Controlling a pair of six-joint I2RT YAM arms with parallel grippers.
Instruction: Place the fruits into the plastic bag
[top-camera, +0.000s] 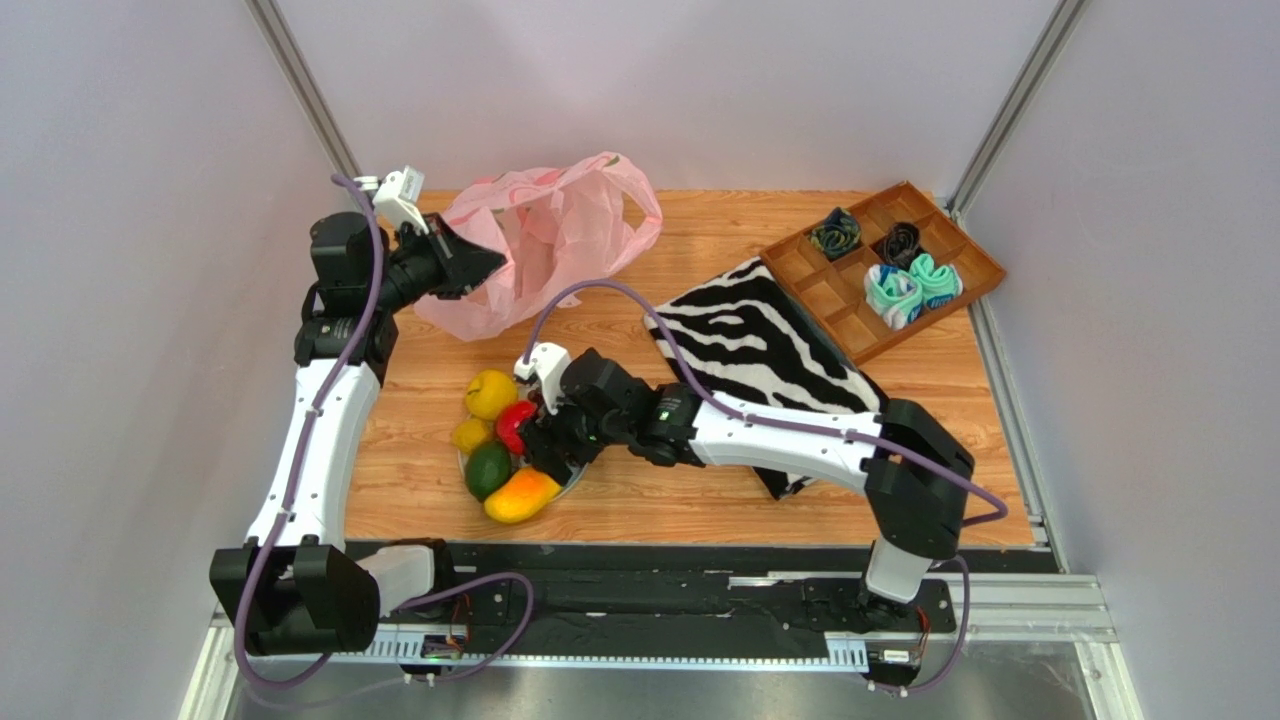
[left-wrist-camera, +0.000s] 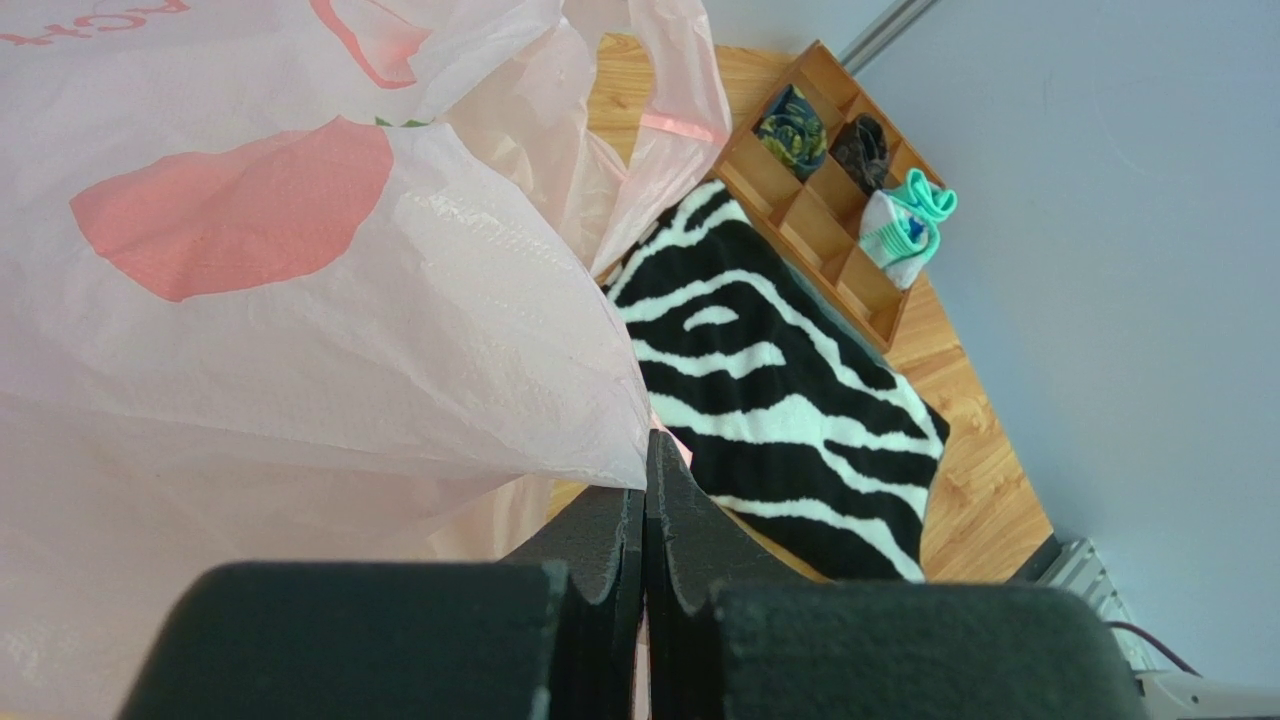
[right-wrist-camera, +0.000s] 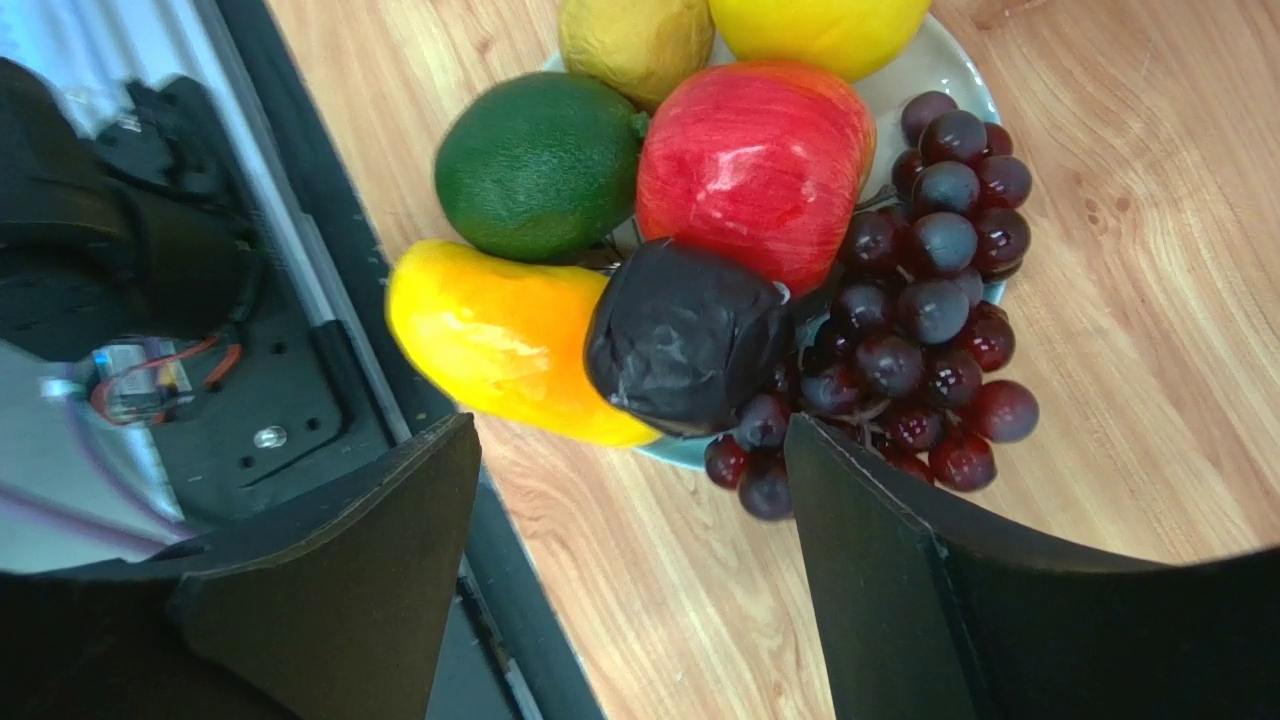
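Top view: bare table (top-camera: 601, 323) strip btw plastic bag (top-camera: 564, 225) (upper centre) and fruits (top-camera: 478, 435) (lower centre-left) is free, but a purple cable (top-camera: 601, 285) loops over it. Left arm (top-camera: 323, 435) blocks left edge. Left gripper (top-camera: 478, 267), clamped on bag, blocks bag's left side. Right arm (top-camera: 781, 435) lies across lower right, over zebra cloth (top-camera: 751, 338). Tray (top-camera: 887, 263) fills upper right. Right wrist view: fruits packed touching, no gaps. Dark crumpled lump (right-wrist-camera: 684, 338) sits atop mango (right-wrist-camera: 496, 338) and grapes (right-wrist-camera: 932, 300). Wood right of plate (right-wrist-camera: 947, 75) is free.

Lab cell: white walls (top-camera: 135, 225), alu frame (top-camera: 311, 93), wood table (top-camera: 706, 240).
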